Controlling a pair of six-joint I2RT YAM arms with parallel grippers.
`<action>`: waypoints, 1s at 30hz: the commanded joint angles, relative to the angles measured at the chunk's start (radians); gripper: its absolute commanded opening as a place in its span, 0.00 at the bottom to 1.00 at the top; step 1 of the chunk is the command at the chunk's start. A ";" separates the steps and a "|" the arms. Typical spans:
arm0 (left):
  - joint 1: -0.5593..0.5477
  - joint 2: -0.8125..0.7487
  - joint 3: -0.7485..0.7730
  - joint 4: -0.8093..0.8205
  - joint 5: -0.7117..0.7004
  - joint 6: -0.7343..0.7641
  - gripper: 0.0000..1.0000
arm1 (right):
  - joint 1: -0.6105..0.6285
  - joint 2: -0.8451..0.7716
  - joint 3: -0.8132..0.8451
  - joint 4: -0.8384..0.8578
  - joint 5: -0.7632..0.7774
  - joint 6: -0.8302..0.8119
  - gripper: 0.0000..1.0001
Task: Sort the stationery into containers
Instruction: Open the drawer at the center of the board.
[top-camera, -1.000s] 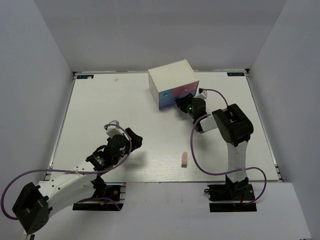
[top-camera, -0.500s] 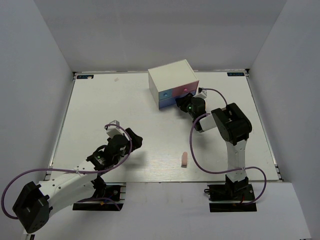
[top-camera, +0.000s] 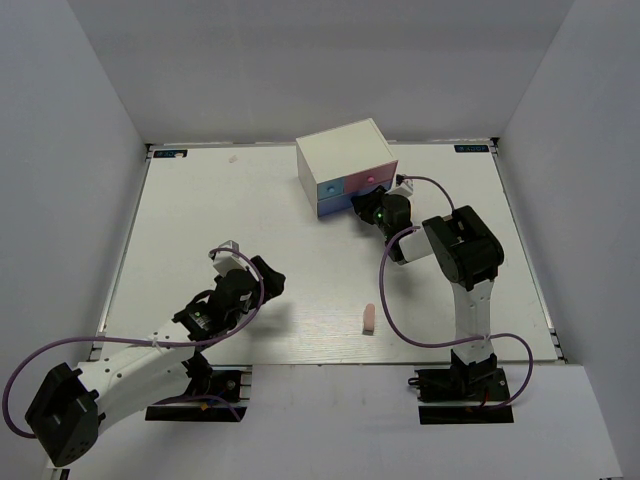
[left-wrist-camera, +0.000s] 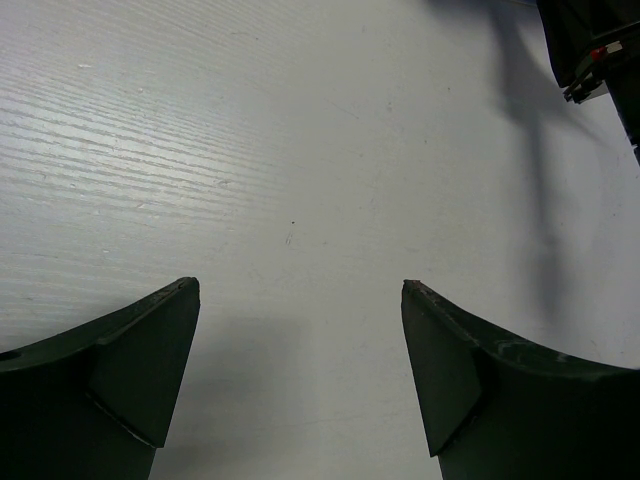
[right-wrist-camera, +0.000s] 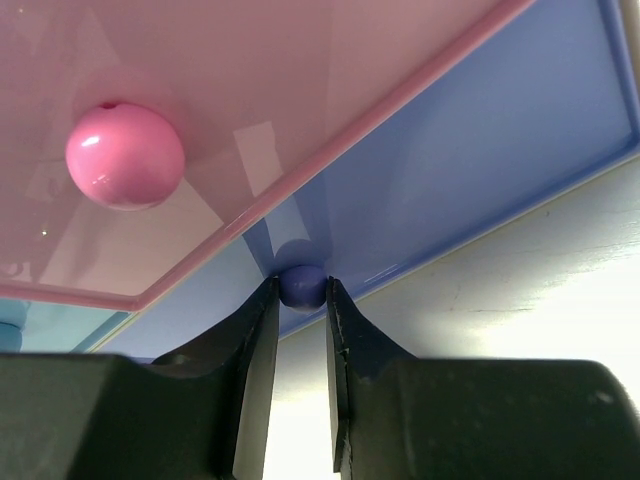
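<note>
A small white-topped drawer box (top-camera: 343, 152) stands at the back middle, with a light blue front (top-camera: 327, 188) and a pink front (top-camera: 372, 180). In the right wrist view I see the pink front's knob (right-wrist-camera: 124, 156) and the wide periwinkle front (right-wrist-camera: 480, 170). My right gripper (right-wrist-camera: 301, 287) is shut on the periwinkle knob (right-wrist-camera: 301, 285); it also shows in the top view (top-camera: 363, 204) against the box. A pinkish-beige eraser block (top-camera: 369, 318) lies near the front edge. My left gripper (top-camera: 268, 279) is open and empty over bare table (left-wrist-camera: 300, 290). The highlighters are out of view.
White walls close in the table (top-camera: 230, 230) on three sides. A purple cable (top-camera: 390, 300) loops beside the right arm, close to the eraser. The right arm's gripper end and shadow show at the top right of the left wrist view (left-wrist-camera: 590, 50).
</note>
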 joint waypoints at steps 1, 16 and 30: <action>-0.001 -0.003 0.035 0.007 -0.015 -0.003 0.92 | -0.003 -0.005 0.001 0.056 0.016 -0.024 0.16; -0.001 -0.003 0.035 0.016 -0.015 -0.003 0.92 | 0.004 -0.102 -0.127 0.079 0.002 -0.018 0.16; -0.001 -0.012 0.035 0.036 -0.015 -0.003 0.92 | 0.015 -0.229 -0.290 0.082 0.001 -0.022 0.20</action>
